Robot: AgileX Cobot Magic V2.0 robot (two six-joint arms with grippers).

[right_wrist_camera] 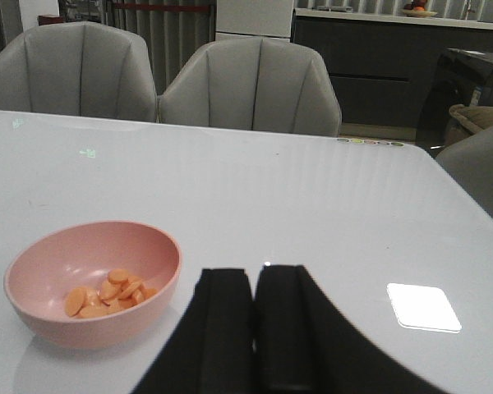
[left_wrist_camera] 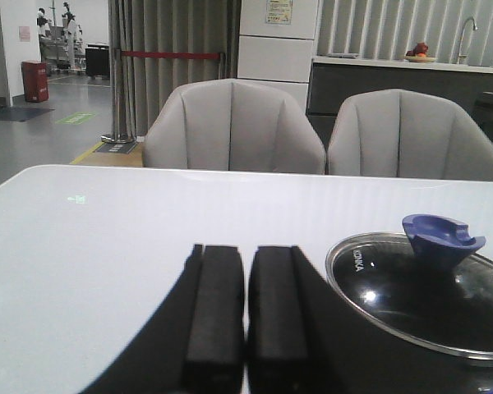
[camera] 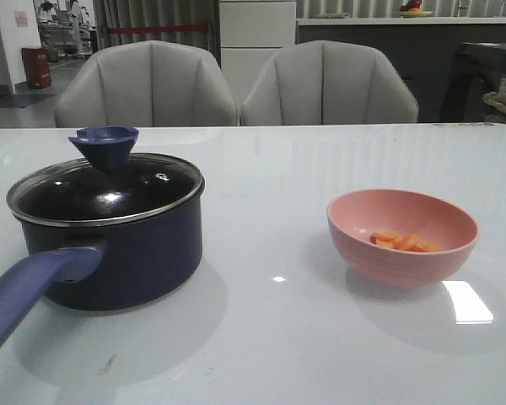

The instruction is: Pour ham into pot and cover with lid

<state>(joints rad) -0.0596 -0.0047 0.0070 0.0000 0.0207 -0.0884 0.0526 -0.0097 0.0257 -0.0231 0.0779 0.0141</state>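
The dark navy pot [camera: 122,253] stands at the table's left, its purple-blue handle [camera: 29,291] pointing toward the front. The glass lid [camera: 110,190] with its blue funnel knob [camera: 105,143] rests on the pot. At the right, a pink bowl [camera: 402,240] holds several orange ham slices [camera: 402,242]. Neither gripper shows in the front view. In the left wrist view my left gripper [left_wrist_camera: 246,254] is shut and empty, beside the lid [left_wrist_camera: 423,291]. My right gripper [right_wrist_camera: 254,279] is shut and empty, beside the bowl [right_wrist_camera: 94,283] with the ham [right_wrist_camera: 107,291].
The white glossy table [camera: 278,337] carries only the pot and bowl. Two grey chairs [camera: 236,84] stand behind its far edge. A bright light reflection [camera: 466,301] lies on the table near the bowl.
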